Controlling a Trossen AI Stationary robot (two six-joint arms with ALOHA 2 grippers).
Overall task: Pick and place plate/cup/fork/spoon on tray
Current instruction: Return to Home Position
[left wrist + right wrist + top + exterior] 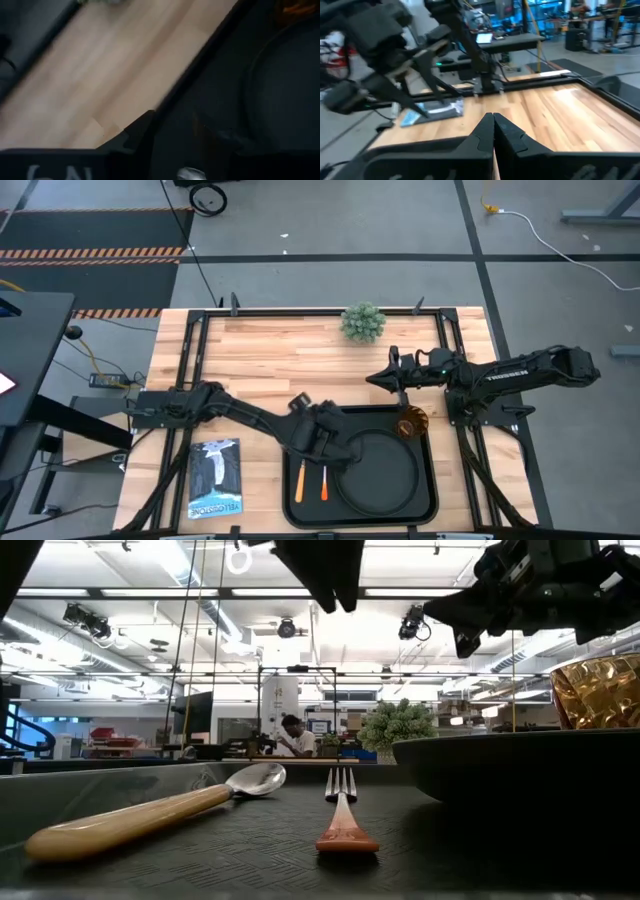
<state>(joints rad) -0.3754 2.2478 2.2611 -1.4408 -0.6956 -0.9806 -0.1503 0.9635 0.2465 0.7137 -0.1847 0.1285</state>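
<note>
The black tray (312,420) lies at the table's near middle. On it lie the round black plate (385,472), the amber cup (411,423) at its far right corner, and the spoon (300,480) and fork (324,482) side by side on its left part. In the low view the spoon (150,818) and fork (343,815) lie flat on the tray floor, beside the plate (520,765) and the cup (600,690). My left gripper (338,432) hangs open and empty over the tray's far part, left of the plate. My right gripper (374,378) is shut and empty above the wood beyond the tray.
A small green plant (363,322) stands near the table's far edge. A blue booklet (215,478) lies left of the tray. Black frame rails (200,340) run along the table's sides. Bare wood lies between the tray and the plant. A person (292,735) sits far back in the room.
</note>
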